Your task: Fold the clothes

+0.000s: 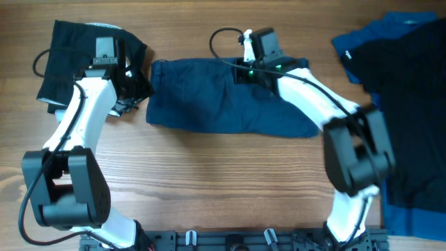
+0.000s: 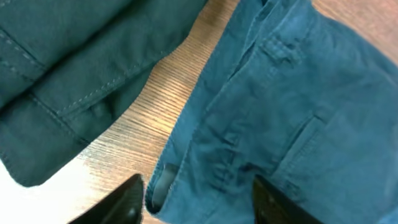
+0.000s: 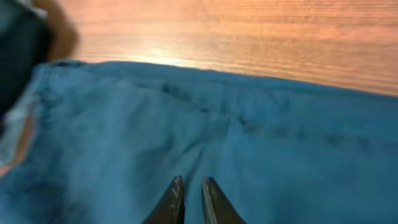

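Jaws of the left arm (image 1: 83,111) stand wide apart, its two dark fingertips (image 2: 124,202) showing at the bottom of the left wrist view. An edge of the navy garment (image 2: 298,112) lies between them. Nothing is gripped.

Jaws of the right arm (image 1: 313,94) are drawn almost together, with only a thin slit between the fingertips (image 3: 174,199). They point down at the navy cloth (image 3: 280,162). Whether any fabric is pinched cannot be told.

From overhead, the navy garment (image 1: 223,97) lies spread flat across the middle of the wooden counter (image 1: 209,181), wider than it is tall. The left arm's wrist sits at its left edge. The right arm's wrist sits over its far edge, toward the right half.

A black garment (image 1: 70,42) lies bunched at the far left corner, partly under the left arm. In the left wrist view it (image 2: 62,62) is just beside the navy one, with a strip of bare wood between them.

At the right edge of the counter lies a pile, well apart from the left arm. It is made up of a brighter blue garment (image 1: 362,42) with a second black garment (image 1: 411,84) lying over it.

A belt loop (image 2: 280,46) and stitched seams show on the navy cloth.
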`<action>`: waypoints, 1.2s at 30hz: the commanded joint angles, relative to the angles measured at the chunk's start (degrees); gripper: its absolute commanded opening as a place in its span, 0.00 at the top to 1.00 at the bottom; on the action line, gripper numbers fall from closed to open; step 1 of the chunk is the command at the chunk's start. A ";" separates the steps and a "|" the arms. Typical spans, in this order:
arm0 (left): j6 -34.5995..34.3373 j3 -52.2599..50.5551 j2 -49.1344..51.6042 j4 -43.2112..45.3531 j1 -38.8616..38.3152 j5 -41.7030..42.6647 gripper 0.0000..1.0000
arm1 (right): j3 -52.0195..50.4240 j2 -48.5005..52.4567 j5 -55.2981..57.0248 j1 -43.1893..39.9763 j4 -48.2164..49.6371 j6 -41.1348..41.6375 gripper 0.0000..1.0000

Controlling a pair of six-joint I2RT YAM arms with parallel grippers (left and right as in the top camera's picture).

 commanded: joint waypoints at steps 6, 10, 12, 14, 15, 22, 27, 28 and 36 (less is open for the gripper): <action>1.29 -3.41 6.84 3.85 -0.37 2.03 0.38 | -0.98 -4.92 -5.25 -0.13 -9.57 -0.85 0.89; 1.31 -3.41 10.36 4.04 -1.22 2.69 0.41 | -1.60 -4.46 -5.20 -0.02 -10.14 -0.90 0.89; 1.31 -3.41 11.72 4.24 -1.46 2.69 0.41 | -1.60 -3.93 -5.20 -0.02 -10.19 -0.90 0.89; 1.29 -3.41 13.46 4.28 -1.53 2.71 0.41 | -1.60 -3.15 -5.22 0.02 -10.75 -0.87 0.89; 1.27 -3.41 14.40 4.26 -1.57 2.71 0.43 | -1.60 -2.51 -5.25 0.26 -11.58 -0.87 0.89; 1.25 -3.41 14.99 4.00 -1.57 5.51 0.62 | -1.60 -1.70 -5.18 1.86 -12.79 -0.87 0.90; 4.37 -3.41 14.99 4.02 -1.84 5.49 0.49 | -1.60 -1.70 -5.16 1.86 -12.81 -0.92 0.89; 6.21 -3.41 14.99 4.02 -2.01 5.42 0.47 | -1.60 -1.70 -5.16 1.86 -12.79 -0.90 0.89; 8.20 -3.41 14.99 3.17 -2.91 5.27 0.85 | -1.60 -1.68 -5.40 1.86 -15.72 2.99 0.90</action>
